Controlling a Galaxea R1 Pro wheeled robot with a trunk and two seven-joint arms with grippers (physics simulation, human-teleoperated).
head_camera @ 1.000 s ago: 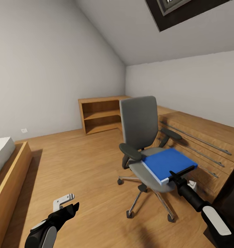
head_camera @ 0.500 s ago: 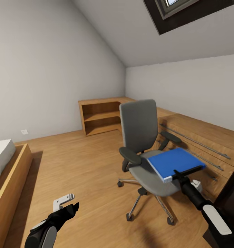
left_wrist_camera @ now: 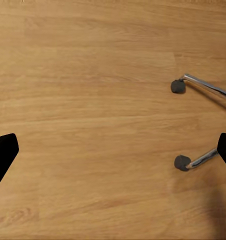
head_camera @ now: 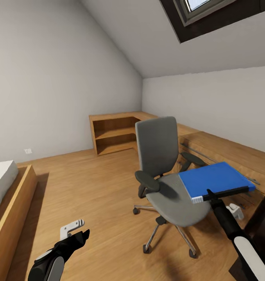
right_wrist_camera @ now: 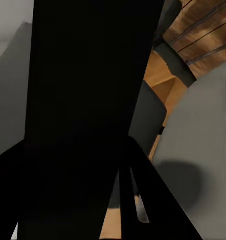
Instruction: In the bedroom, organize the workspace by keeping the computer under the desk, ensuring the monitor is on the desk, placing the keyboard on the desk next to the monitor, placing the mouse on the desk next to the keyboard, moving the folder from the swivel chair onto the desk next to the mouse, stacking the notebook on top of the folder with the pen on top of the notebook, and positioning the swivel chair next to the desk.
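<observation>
Head view: the folder (head_camera: 215, 179), flat, stiff and judged light but slick-covered, is best pinched at an edge, as now. It hangs clear above the swivel chair (head_camera: 163, 171) seat, toward the seat's right side, level, its near edge clamped in the right gripper (head_camera: 209, 194). Left gripper (head_camera: 74, 231) hangs low over the floor, fingers apart, holding nothing.
</observation>
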